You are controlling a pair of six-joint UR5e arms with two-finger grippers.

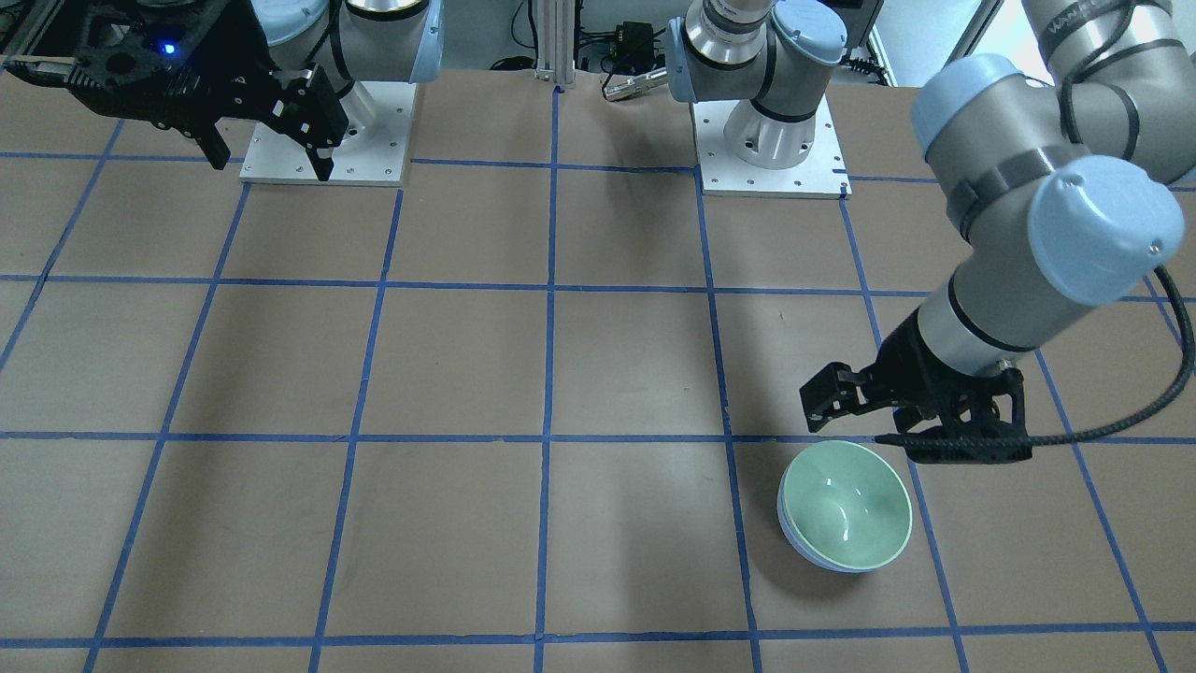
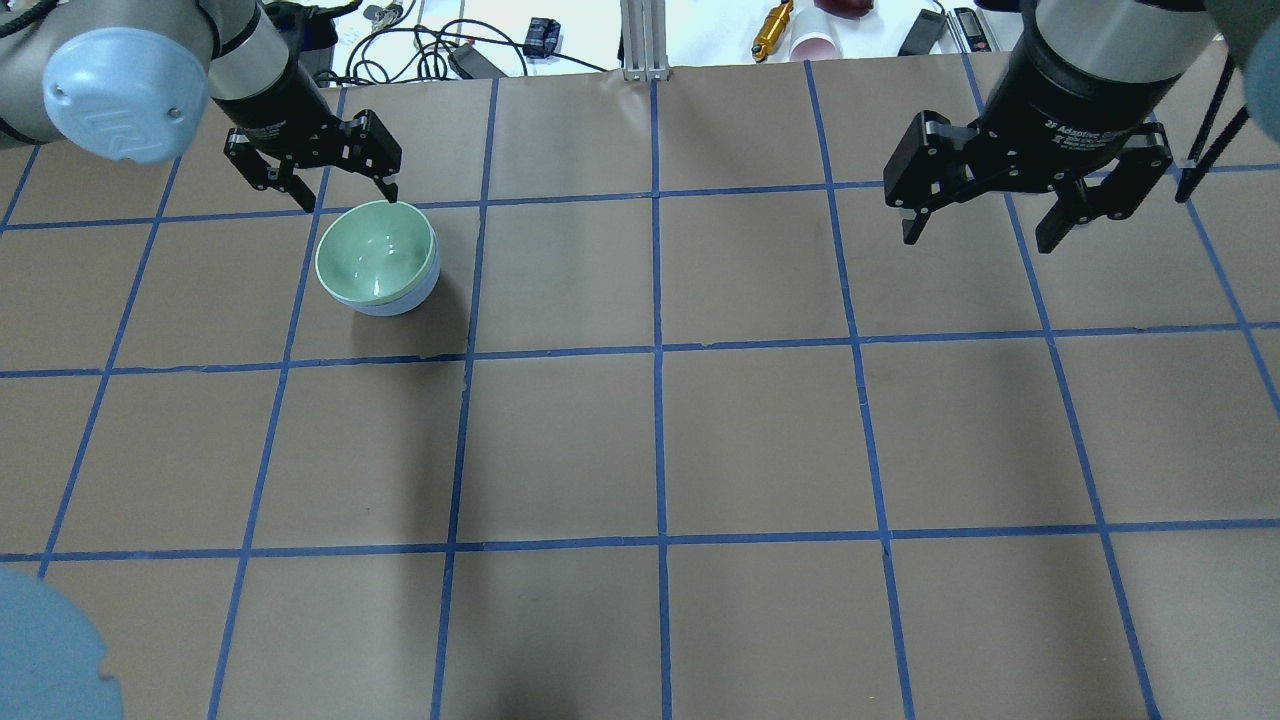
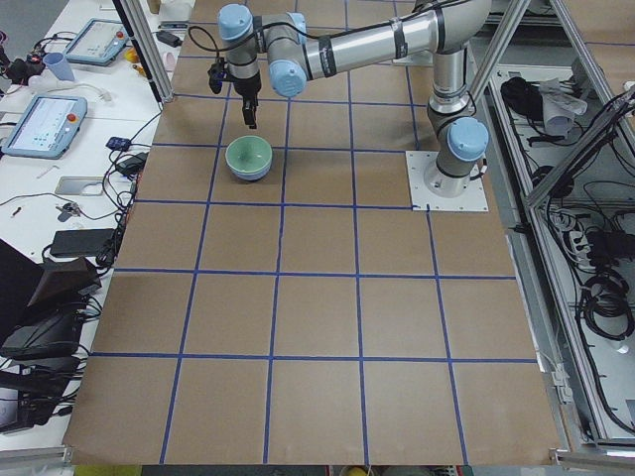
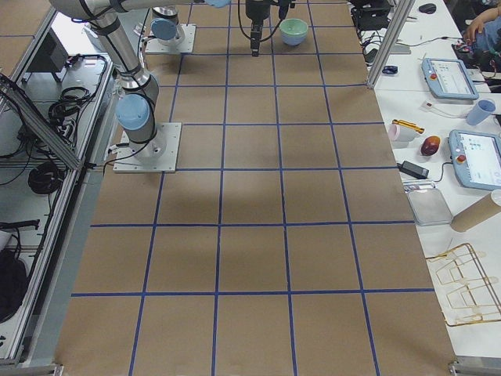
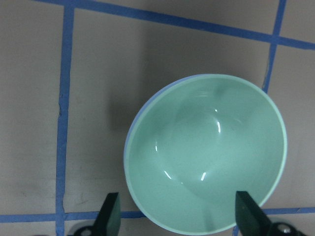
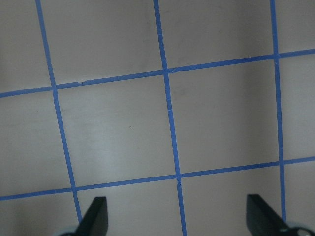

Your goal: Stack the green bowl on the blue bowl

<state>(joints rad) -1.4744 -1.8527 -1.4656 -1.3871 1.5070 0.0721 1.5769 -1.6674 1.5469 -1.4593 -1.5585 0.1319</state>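
The pale mint-green bowl (image 1: 846, 505) sits nested inside the pale blue bowl (image 1: 792, 540), both upright on the brown table. Only a sliver of the blue bowl's rim and wall shows. The pair also shows in the overhead view, green bowl (image 2: 375, 250) and blue bowl (image 2: 405, 300). In the left wrist view the green bowl (image 5: 206, 157) sits in the lower right of the frame, with the blue rim (image 5: 134, 129) at its left. My left gripper (image 2: 348, 200) is open and empty, raised well above the bowls' robot-side rim (image 1: 869, 425). My right gripper (image 2: 977, 238) is open and empty, high over bare table (image 6: 177, 219).
The table is brown paper with a blue tape grid. The two arm bases (image 1: 324, 131) (image 1: 771, 140) stand on white plates at the robot's edge. Cables, an orange tool (image 2: 772, 30) and a pink cup (image 2: 815, 45) lie beyond the far edge.
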